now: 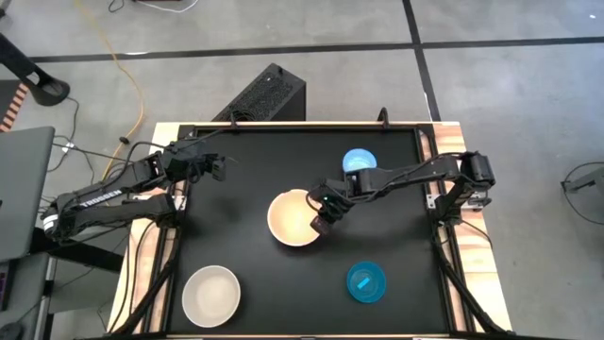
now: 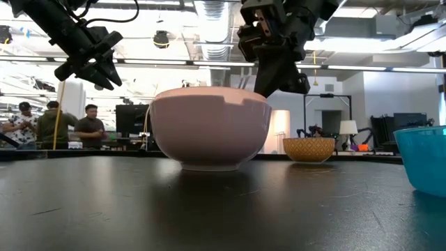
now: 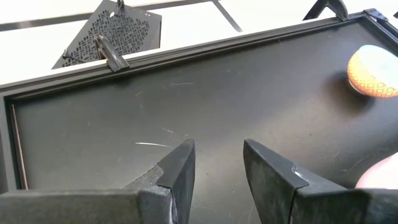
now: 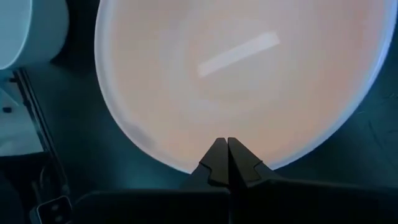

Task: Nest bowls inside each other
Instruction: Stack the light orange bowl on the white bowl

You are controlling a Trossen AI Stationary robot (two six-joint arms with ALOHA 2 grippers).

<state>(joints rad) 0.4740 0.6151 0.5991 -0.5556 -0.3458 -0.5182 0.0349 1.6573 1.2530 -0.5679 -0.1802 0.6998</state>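
A pale pink bowl (image 1: 294, 219) (image 2: 209, 129) (image 4: 236, 74) stands upright on its base in the middle of the black table. My right gripper (image 1: 321, 221) (image 4: 227, 152) slants down over its right rim, fingers shut together. A small light blue bowl (image 1: 359, 161), tan and patterned outside (image 2: 309, 148) (image 3: 373, 71), stands at the far side. A teal bowl (image 1: 366, 281) (image 2: 425, 157) stands near right, and a white bowl (image 1: 211, 295) near left. My left gripper (image 1: 219, 168) (image 3: 217, 168) hangs open above the far left, holding nothing. My right gripper comes down at a slant from the table's right, its shut fingertips (image 4: 217, 158) right at the pink bowl's rim (image 4: 186, 167) on the bowl's right side. Whether they touch the rim or have it between them I cannot tell. The bowl rests on the table.
A raised dark frame (image 1: 302, 127) runs round the table. A black perforated box (image 1: 269, 94) stands on the floor beyond the far edge. People (image 2: 70, 124) sit in the room behind. Bare table lies between the bowls.
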